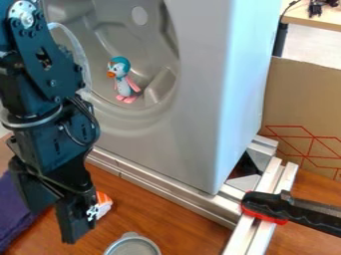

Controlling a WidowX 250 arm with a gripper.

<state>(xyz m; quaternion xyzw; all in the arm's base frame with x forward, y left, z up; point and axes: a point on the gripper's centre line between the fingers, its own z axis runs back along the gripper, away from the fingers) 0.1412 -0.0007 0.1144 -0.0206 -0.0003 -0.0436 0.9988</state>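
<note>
Camera view: the black gripper hangs at lower left, pointing down over the brown wooden counter. Whether it is open or closed, I cannot tell. Just beside it, on its right in the view, is a small orange-and-white object, partly hidden behind it; whether the two touch is unclear. A dark purple cloth lies at the left edge, and a round grey metallic object with a raised rim sits at the bottom edge, near the gripper and cut off by the frame.

Behind these stands a large grey moulded unit with a deep rounded recess. Inside the recess is a toy penguin with a blue head, an orange beak and pink wings and feet, roughly upright and well apart from the gripper. A clear curved tube shows behind the arm, near the recess. Silver metal rails run along the unit's lower edge, with more extending toward the bottom right. A black-and-red clamp lies across those. To the right is a brown cardboard panel printed with red lines.
</note>
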